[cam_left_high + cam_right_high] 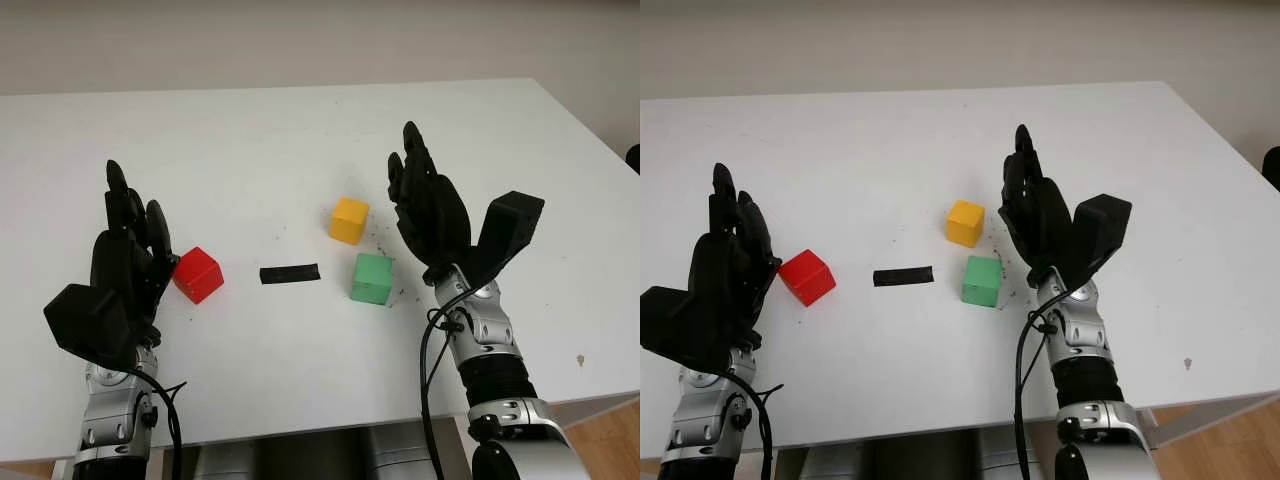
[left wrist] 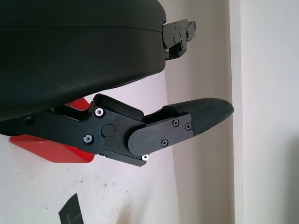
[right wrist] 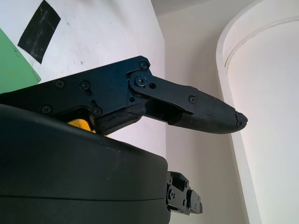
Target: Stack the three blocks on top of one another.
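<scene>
Right hand (image 1: pixel 430 215) open, empty, nearest: green block (image 1: pixel 372 278) at its 8 o'clock, yellow block (image 1: pixel 349 220) at 9. Left hand (image 1: pixel 125 265) open, red block (image 1: pixel 198 274) just at 3.

The white counter (image 1: pixel 300 140) looks smooth and matt with small dark specks, the red block (image 1: pixel 198 274) matt, and the left hand (image 1: pixel 125 255) black plastic.

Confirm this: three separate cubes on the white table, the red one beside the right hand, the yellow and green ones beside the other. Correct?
Not quite. The left eye view shows the red cube beside the left hand; the yellow cube and green cube sit beside the right hand, all unstacked on the white table.
</scene>
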`<state>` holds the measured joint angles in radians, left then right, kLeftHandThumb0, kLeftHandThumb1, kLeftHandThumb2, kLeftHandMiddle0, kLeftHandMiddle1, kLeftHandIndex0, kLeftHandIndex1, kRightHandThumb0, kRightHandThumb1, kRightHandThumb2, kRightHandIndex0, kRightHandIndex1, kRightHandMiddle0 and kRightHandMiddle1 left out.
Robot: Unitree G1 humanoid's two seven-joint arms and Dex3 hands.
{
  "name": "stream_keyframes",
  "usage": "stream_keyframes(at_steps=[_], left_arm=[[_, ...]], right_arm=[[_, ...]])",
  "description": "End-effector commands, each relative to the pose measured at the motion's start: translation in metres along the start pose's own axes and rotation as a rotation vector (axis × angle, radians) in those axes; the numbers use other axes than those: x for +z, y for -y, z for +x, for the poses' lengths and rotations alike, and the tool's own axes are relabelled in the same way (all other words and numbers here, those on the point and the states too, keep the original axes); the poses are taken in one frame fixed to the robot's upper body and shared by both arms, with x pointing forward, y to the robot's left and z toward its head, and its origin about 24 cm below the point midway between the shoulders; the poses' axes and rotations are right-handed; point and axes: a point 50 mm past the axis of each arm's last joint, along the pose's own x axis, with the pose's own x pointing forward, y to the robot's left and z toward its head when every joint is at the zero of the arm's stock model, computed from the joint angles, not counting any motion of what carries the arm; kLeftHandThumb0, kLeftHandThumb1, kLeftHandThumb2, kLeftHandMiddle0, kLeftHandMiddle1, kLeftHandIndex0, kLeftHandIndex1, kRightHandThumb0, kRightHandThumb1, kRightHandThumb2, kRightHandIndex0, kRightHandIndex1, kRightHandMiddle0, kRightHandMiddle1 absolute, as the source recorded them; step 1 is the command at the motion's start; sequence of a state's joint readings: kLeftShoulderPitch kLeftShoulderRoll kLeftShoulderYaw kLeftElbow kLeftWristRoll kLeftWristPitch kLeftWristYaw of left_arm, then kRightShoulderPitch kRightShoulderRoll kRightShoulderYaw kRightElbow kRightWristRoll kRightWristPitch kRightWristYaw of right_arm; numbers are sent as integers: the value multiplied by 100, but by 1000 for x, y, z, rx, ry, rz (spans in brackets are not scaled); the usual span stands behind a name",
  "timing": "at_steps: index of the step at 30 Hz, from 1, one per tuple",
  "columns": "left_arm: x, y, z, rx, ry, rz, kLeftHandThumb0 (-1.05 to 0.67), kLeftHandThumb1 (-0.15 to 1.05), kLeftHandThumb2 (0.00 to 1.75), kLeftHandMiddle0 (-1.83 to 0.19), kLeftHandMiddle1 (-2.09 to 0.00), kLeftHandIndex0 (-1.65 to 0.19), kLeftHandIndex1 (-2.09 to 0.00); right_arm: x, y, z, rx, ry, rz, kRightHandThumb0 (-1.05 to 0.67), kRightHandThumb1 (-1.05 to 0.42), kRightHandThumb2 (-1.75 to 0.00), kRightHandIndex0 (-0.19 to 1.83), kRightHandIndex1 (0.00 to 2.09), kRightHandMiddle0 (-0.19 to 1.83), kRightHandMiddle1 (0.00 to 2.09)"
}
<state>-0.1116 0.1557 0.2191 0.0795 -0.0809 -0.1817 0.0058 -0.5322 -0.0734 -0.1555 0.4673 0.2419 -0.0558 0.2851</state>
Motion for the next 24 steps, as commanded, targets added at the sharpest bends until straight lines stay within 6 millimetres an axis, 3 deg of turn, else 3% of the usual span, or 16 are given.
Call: stream_keyframes(at_steps=[1, 14, 20, 24], left_arm=[[4, 1, -2, -5, 16, 2, -74, 105, 72, 19, 0, 19, 0], [6, -2, 0, 11, 5, 45, -75, 105, 62, 19, -2, 19, -1], [32, -20, 1, 94, 44, 390, -80, 105, 46, 4, -9, 4, -8], [59, -27, 2, 139, 64, 602, -77, 105, 29, -28, -11, -15, -13]], right_arm=[[1, 1, -3, -2, 5, 3, -78, -105, -75, -19, 0, -19, 0], [-1, -2, 4, 10, -10, 14, -79, -105, -76, -19, 0, -19, 0], [5, 2, 4, 5, 10, -3, -79, -105, -74, -19, 0, -19, 0], [12, 4, 6, -2, 31, -34, -80, -105, -74, -19, 0, -19, 0]])
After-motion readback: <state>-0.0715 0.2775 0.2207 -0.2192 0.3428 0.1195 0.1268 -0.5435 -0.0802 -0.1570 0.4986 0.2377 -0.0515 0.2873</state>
